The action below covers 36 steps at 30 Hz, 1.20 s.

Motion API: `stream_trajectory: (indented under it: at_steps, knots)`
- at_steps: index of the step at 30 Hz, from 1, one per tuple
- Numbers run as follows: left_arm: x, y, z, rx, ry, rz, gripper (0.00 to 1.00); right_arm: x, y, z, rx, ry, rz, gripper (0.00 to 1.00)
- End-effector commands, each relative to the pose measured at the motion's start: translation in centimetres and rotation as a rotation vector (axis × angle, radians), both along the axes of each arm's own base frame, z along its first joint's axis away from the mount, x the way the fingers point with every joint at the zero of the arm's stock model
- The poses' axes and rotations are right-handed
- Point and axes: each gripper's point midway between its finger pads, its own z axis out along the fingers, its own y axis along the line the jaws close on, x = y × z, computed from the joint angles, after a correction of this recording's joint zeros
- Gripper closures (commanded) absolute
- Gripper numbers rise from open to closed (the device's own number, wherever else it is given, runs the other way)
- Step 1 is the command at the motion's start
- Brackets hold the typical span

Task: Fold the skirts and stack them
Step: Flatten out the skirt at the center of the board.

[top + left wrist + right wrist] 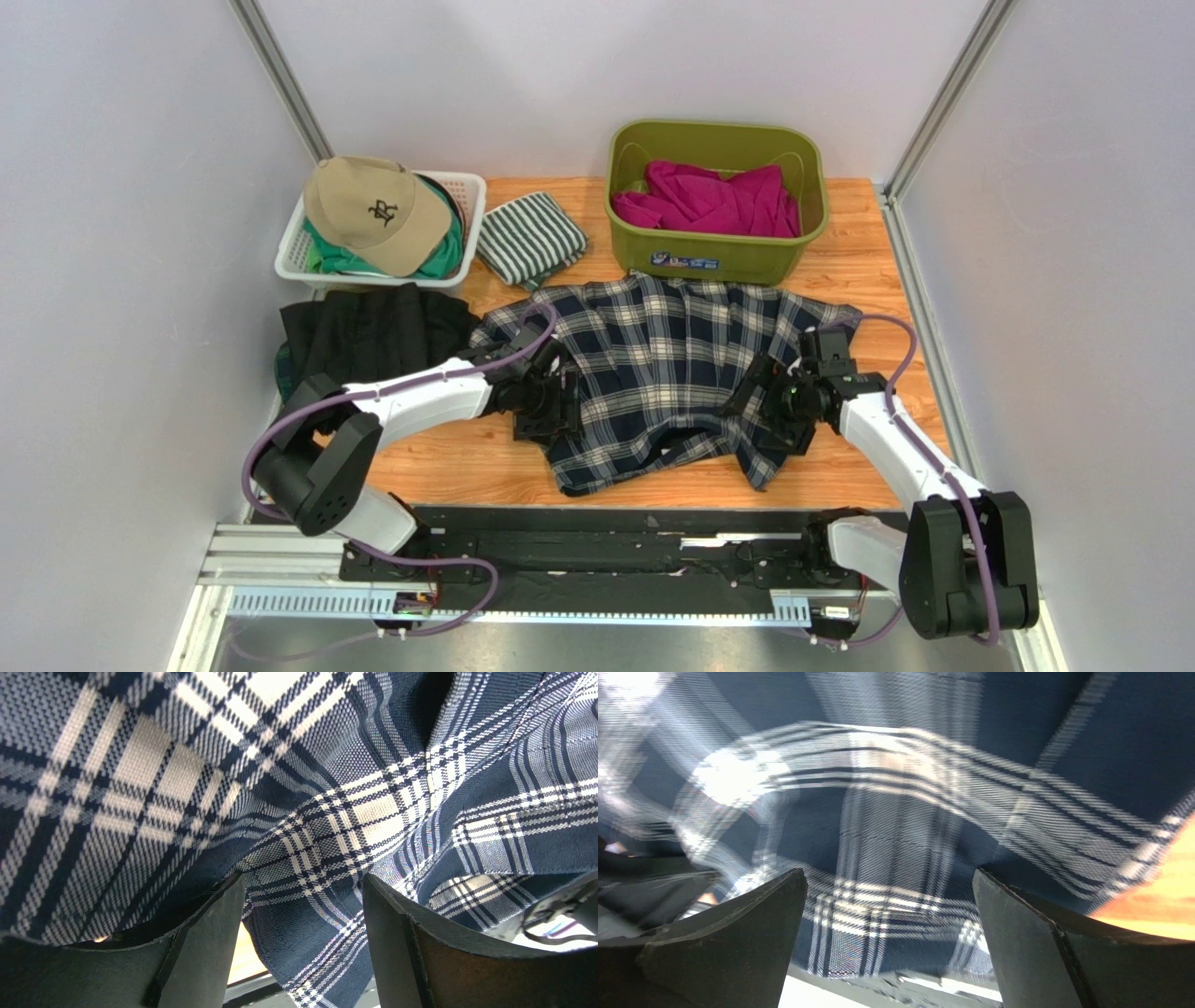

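A navy-white-grey plaid skirt (659,367) lies spread and rumpled across the middle of the wooden table. My left gripper (551,399) is at its left edge. In the left wrist view the plaid skirt (316,829) hangs down between the spread fingers of the left gripper (303,889), with a gap beside the cloth. At the skirt's right edge is my right gripper (770,406). In its wrist view the right gripper (889,882) stands wide open with blurred plaid skirt (899,812) just beyond its fingers. A plain black skirt (368,333) lies bunched at the left.
A white basket (470,196) at the back left holds a tan cap (376,210) on green cloth. A green-and-white striped folded cloth (530,238) lies beside it. A green bin (716,136) with magenta cloth (716,203) stands at the back. Walls close both sides.
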Motion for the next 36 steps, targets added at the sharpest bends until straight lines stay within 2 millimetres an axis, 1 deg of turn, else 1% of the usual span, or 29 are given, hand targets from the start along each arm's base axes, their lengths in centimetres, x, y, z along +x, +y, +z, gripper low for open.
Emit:
stream_trajectory:
  at_steps: [1, 4, 5, 7, 8, 9, 11, 12, 13, 14, 16, 17, 18, 19, 20, 21, 22, 23, 24, 25, 26, 27, 29, 30, 31, 33, 34, 35, 36]
  knots:
    - [-2.5, 3.9, -1.6, 0.127, 0.042, -0.010, 0.27, -1.8, -0.2, -2.1, -0.003, 0.075, -0.032, 0.03]
    - [-3.5, 4.2, -1.1, 0.098, 0.043, 0.001, 0.27, -3.6, -1.3, -3.2, -0.058, 0.148, -0.064, 0.02]
    - [-3.8, 4.3, -0.7, 0.083, 0.032, 0.003, 0.26, -4.4, -2.5, -3.8, -0.128, 0.183, -0.087, 0.02]
    - [-4.3, 4.5, -0.3, 0.068, 0.035, 0.013, 0.25, -4.5, -4.3, -3.7, -0.217, 0.171, -0.146, 0.01]
    - [-4.4, 4.3, 0.4, 0.043, 0.021, 0.012, 0.24, -4.5, -4.5, -3.2, -0.226, 0.168, -0.158, 0.01]
    - [-4.8, 4.0, 0.7, 0.011, 0.032, 0.010, 0.24, -4.1, -4.4, -2.4, -0.215, 0.132, -0.164, 0.01]
    - [-5.1, 3.4, 1.7, -0.047, 0.019, 0.003, 0.22, -3.9, -3.7, -0.9, -0.172, 0.093, -0.156, 0.01]
    - [-5.7, 2.9, 2.1, -0.078, 0.033, -0.008, 0.22, -3.4, -3.5, 0.3, -0.158, 0.057, -0.158, 0.01]
    - [-5.9, 2.5, 2.3, -0.101, 0.029, -0.012, 0.22, -3.2, -3.5, 1.4, -0.146, 0.010, -0.164, 0.01]
    - [-6.4, 2.3, 2.5, -0.123, 0.031, -0.019, 0.21, -3.7, -3.6, 1.9, -0.154, 0.015, -0.170, 0.01]
    - [-7.4, 0.7, 3.2, -0.204, 0.044, -0.048, 0.21, -3.8, -4.4, 3.3, -0.181, -0.032, -0.191, 0.01]
    - [-8.2, 0.4, 2.8, -0.226, 0.059, -0.061, 0.21, -4.8, -4.9, 3.2, -0.207, -0.005, -0.207, 0.01]
    - [-8.8, -0.6, 3.1, -0.269, 0.074, -0.076, 0.21, -5.0, -5.3, 3.6, -0.225, -0.007, -0.223, 0.01]
    - [-9.3, -0.5, 2.7, -0.264, 0.092, -0.072, 0.22, -5.4, -5.7, 3.7, -0.241, 0.000, -0.241, 0.01]
    - [-9.9, -0.1, 1.7, -0.241, 0.122, -0.061, 0.23, -6.2, -6.8, 3.7, -0.289, 0.010, -0.277, 0.01]
    - [-10.3, 0.3, 1.0, -0.223, 0.145, -0.035, 0.25, -6.3, -6.9, 3.8, -0.281, 0.013, -0.326, 0.01]
    - [-10.5, 0.5, 0.6, -0.217, 0.157, -0.020, 0.29, -6.6, -6.8, 3.6, -0.267, 0.013, -0.343, 0.02]
    - [-11.0, 1.0, -0.4, -0.205, 0.174, -0.003, 0.30, -6.4, -6.7, 3.7, -0.243, -0.016, -0.366, 0.02]
    - [-10.6, 0.5, -0.3, -0.236, 0.165, 0.020, 0.33, -6.3, -6.4, 3.7, -0.217, -0.028, -0.395, 0.03]
    - [-10.6, 0.4, -0.4, -0.253, 0.161, 0.029, 0.36, -6.5, -6.4, 3.0, -0.208, -0.025, -0.403, 0.04]
    - [-10.7, 0.4, -0.8, -0.263, 0.162, 0.036, 0.38, -6.3, -6.4, 3.1, -0.198, -0.046, -0.421, 0.04]
    - [-10.2, -0.4, -0.3, -0.305, 0.140, 0.040, 0.39, -6.4, -6.4, 2.9, -0.195, -0.044, -0.431, 0.05]
    - [-10.2, -1.0, -0.1, -0.337, 0.130, 0.033, 0.48, -6.7, -6.5, 2.4, -0.202, -0.024, -0.439, 0.05]
    - [-9.8, -1.8, 0.4, -0.369, 0.100, 0.029, 0.49, -6.9, -6.5, 2.0, -0.207, -0.005, -0.434, 0.06]
    - [-9.7, -2.0, 0.5, -0.377, 0.089, 0.031, 0.55, -7.1, -6.4, 1.7, -0.208, 0.014, -0.428, 0.06]
    - [-9.4, -2.4, 0.6, -0.392, 0.064, 0.032, 0.63, -7.8, -5.9, 0.7, -0.199, 0.067, -0.402, 0.08]
    - [-9.3, -2.4, 0.6, -0.392, 0.058, 0.033, 0.72, -8.1, -6.0, 0.0, -0.213, 0.102, -0.394, 0.08]
    - [-8.9, -2.5, 0.9, -0.394, 0.043, 0.038, 0.78, -8.1, -5.4, -0.5, -0.186, 0.118, -0.376, 0.09]
    - [-8.5, -2.4, 0.8, -0.378, 0.025, 0.046, 0.86, -8.5, -5.1, -1.5, -0.182, 0.148, -0.363, 0.10]
